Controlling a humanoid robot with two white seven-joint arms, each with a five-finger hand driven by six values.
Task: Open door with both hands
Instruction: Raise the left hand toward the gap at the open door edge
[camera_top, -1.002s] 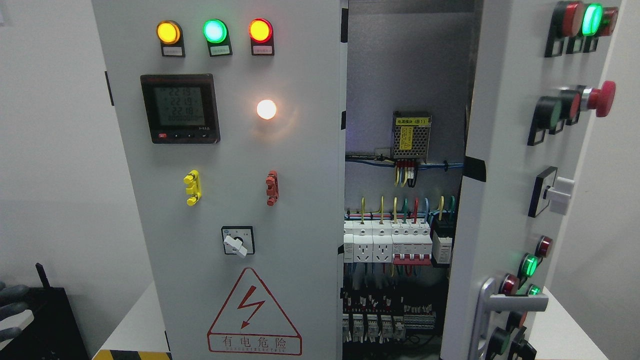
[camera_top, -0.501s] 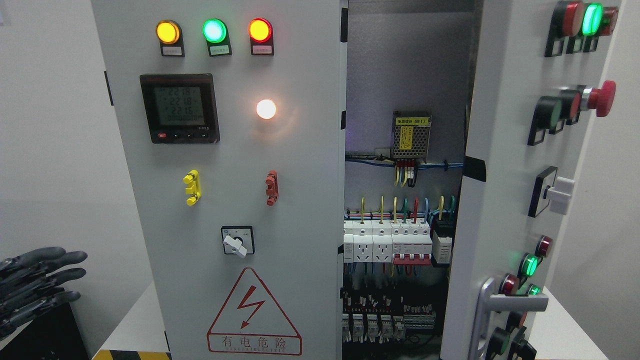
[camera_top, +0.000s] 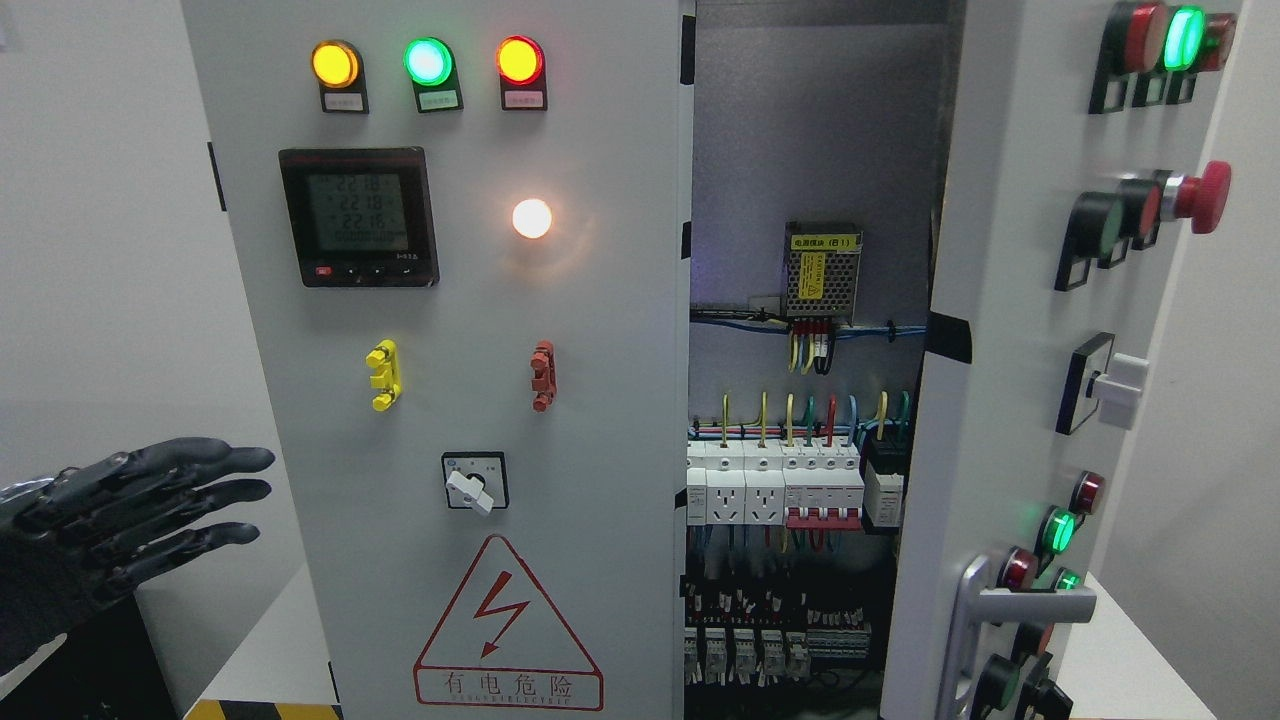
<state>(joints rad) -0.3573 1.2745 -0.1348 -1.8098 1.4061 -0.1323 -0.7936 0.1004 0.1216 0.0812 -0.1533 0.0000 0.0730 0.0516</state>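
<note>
A grey electrical cabinet fills the head view. Its left door (camera_top: 600, 330) faces me closed, carrying three lit lamps, a digital meter (camera_top: 358, 216) and a rotary switch (camera_top: 476, 482). The right door (camera_top: 1010, 330) is swung open toward me, with a silver lever handle (camera_top: 1010, 605) low on it. Between the doors the wired interior (camera_top: 800, 400) shows. My left hand (camera_top: 150, 510), dark grey, hangs at the lower left, fingers spread and pointing right, just short of the left door's outer edge and holding nothing. My right hand is out of view.
Breakers and sockets (camera_top: 780, 485) line the cabinet interior, with a power supply (camera_top: 824, 270) above. The open right door bears a red emergency button (camera_top: 1200, 195) and several lamps. The cabinet stands on a white table (camera_top: 270, 640) with a striped front edge. A black box (camera_top: 110, 660) sits lower left.
My left hand has risen from the lower-left corner and moved right toward the left door's edge, its fingers now extended. The cabinet doors have not moved.
</note>
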